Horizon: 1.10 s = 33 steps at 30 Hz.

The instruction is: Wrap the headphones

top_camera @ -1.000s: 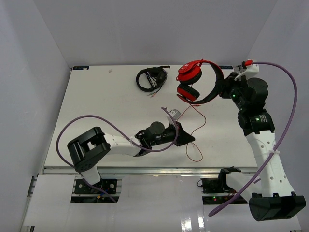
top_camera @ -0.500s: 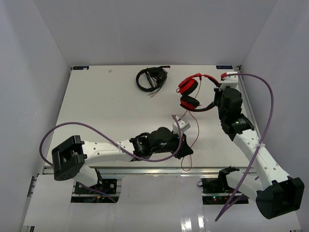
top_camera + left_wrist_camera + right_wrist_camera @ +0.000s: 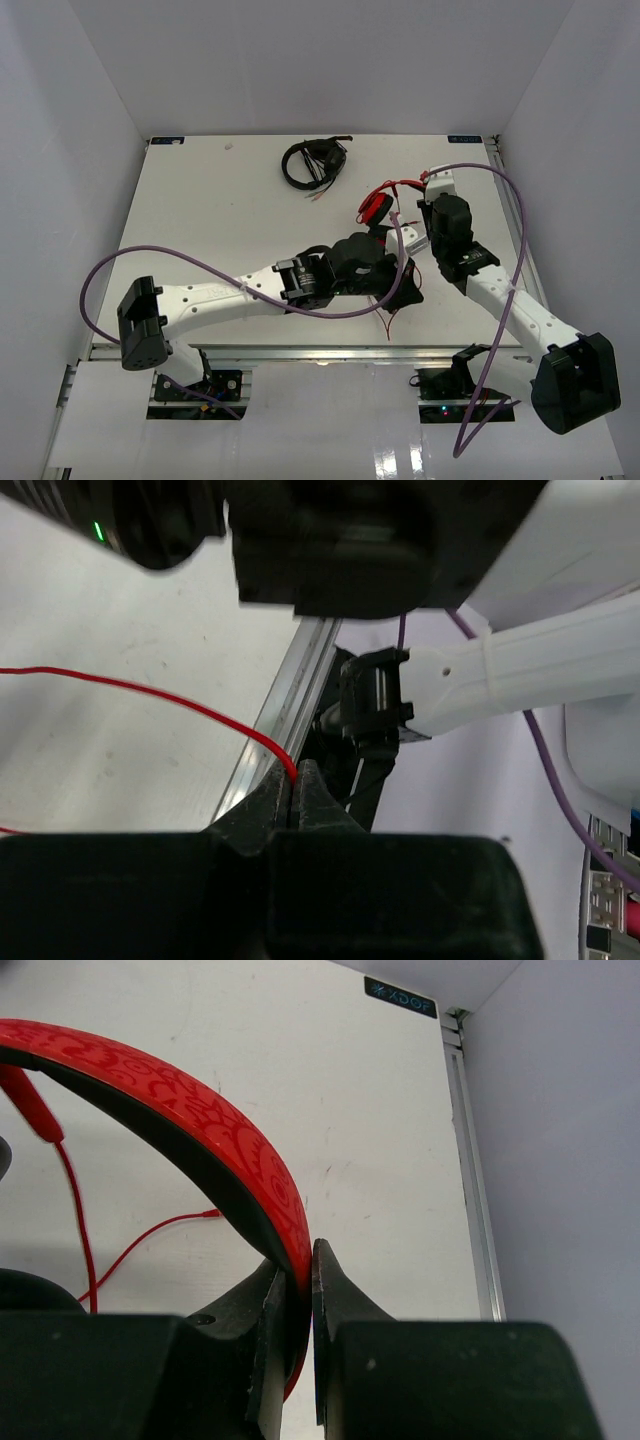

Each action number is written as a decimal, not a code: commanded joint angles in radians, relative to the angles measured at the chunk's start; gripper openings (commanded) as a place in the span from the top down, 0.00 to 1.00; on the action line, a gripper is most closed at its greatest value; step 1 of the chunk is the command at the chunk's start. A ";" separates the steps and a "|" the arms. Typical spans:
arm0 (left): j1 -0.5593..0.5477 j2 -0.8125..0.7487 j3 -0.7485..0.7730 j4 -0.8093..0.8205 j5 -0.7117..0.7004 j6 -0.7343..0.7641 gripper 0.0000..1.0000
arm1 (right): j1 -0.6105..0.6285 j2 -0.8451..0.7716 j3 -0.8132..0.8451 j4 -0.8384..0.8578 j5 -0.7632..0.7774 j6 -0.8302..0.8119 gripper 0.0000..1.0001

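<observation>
The red headphones (image 3: 374,206) hang low over the right part of the table, partly hidden by both arms. In the right wrist view my right gripper (image 3: 305,1256) is shut on the patterned red headband (image 3: 190,1125), which curves away up and to the left. The thin red cable (image 3: 88,1250) trails below it onto the table. My left gripper (image 3: 293,780) is shut on the red cable (image 3: 150,690), pinched at the fingertips. From above, the left gripper (image 3: 407,291) sits just in front of the headphones, and a short length of cable (image 3: 388,318) dangles near the table's front edge.
All-black headphones with a coiled cable (image 3: 313,163) lie at the back middle of the table. The left arm (image 3: 230,295) stretches across the front of the table. An aluminium rail (image 3: 470,1170) borders the right side. White walls enclose the table.
The right arm has brought the headphones down and toward the table's middle. The left arm has swung right and forward with the cable, so both grippers now sit close together.
</observation>
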 commanded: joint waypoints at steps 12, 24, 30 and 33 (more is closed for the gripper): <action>0.184 -0.157 0.272 -0.408 -0.252 0.274 1.00 | 0.001 -0.205 -0.080 -0.053 -0.484 -0.147 0.92; 0.346 -0.098 0.299 -0.425 -0.219 0.401 1.00 | -0.003 -0.232 -0.024 -0.228 -0.814 -0.185 0.92; 0.416 -0.123 0.204 -0.372 -0.159 0.419 1.00 | -0.017 -0.249 0.002 -0.273 -0.902 -0.143 0.92; 0.445 -0.170 0.115 -0.326 -0.112 0.409 1.00 | -0.036 -0.254 0.030 -0.290 -0.960 -0.108 0.92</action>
